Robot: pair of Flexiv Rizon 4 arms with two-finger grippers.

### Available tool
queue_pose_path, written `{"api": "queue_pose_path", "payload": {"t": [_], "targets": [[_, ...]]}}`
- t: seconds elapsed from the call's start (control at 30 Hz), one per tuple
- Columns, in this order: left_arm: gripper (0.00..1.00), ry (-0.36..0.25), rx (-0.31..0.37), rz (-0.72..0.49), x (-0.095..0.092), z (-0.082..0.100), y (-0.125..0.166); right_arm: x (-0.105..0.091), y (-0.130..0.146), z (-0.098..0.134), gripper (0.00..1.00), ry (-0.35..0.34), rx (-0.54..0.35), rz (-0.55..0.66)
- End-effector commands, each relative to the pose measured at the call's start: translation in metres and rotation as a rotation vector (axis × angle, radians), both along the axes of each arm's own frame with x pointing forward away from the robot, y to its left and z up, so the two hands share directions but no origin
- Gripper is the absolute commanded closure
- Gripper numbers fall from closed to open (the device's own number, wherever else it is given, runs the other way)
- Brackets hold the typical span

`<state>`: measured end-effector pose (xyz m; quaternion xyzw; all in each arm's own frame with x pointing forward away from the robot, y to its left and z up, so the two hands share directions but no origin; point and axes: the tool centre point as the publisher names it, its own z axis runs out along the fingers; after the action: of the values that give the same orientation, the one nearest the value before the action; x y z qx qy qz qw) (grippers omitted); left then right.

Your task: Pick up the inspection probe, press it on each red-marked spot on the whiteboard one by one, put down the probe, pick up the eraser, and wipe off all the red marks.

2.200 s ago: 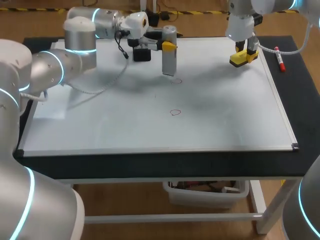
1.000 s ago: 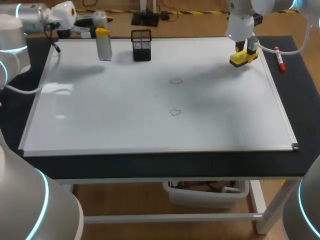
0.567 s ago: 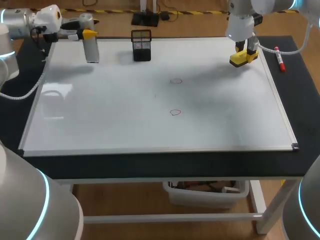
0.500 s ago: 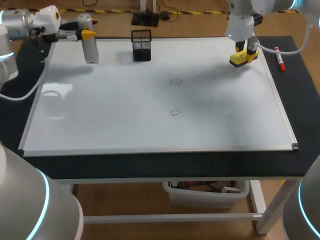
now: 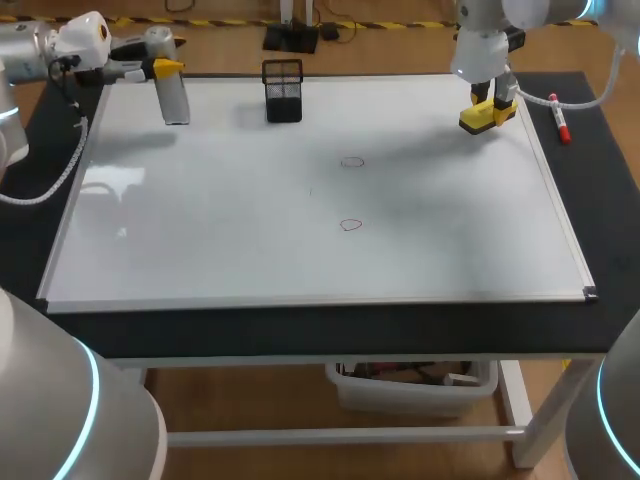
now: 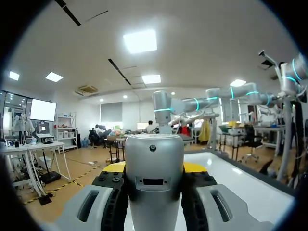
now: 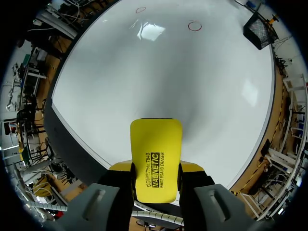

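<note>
Silver and tall, the inspection probe (image 5: 172,92) hangs upright over the far left corner of the whiteboard (image 5: 200,260). The left gripper (image 6: 154,168) pinches it near its top, fingers spread only as wide as the cylinder. Its lower end does not touch the board.

The main risk sits here. Such a narrow cylinder probably stands poorly. If the fingers let go while it is above the surface or tilted, it may topple and roll. It is also near the board's raised frame, and a foot landing half on that frame would likely tip it onto the black table. A white cable (image 5: 68,165) droops from the left arm over the black table just beyond the board's left edge and could snag or nudge the probe as the arm withdraws.

The right gripper (image 7: 155,172) is closed on the yellow eraser (image 7: 156,144) and holds it above the far right part of the board. This is well apart from the far red mark (image 5: 352,162) and the near red mark (image 5: 350,225). Both marks are thin, faint outlines. An eraser brought down on one edge rather than flat would likely skip parts of them. A sweep running too far back could strike the black mesh holder (image 5: 283,92).
</note>
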<state>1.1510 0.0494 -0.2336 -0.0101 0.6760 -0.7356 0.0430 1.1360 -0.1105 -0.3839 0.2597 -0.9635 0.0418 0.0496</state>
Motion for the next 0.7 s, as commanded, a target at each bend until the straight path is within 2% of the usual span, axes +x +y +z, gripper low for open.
{"api": "queue_pose_path", "payload": {"t": [0.03, 0.3, 0.7], "targets": [[1.0, -0.001, 0.001, -0.005, 0.002, 0.001, 0.001, 0.001, 0.0, 0.002, 1.0, 0.002, -0.004, 0.002], [1.0, -0.001, 0.001, -0.005, 0.002, 0.001, 0.001, -0.006, 0.022, 0.005, 1.0, -0.014, -0.008, 0.05], [1.0, -0.001, 0.001, -0.005, 0.002, 0.001, 0.001, -0.029, 0.101, 0.01, 1.0, -0.054, -0.01, 0.239]]}}
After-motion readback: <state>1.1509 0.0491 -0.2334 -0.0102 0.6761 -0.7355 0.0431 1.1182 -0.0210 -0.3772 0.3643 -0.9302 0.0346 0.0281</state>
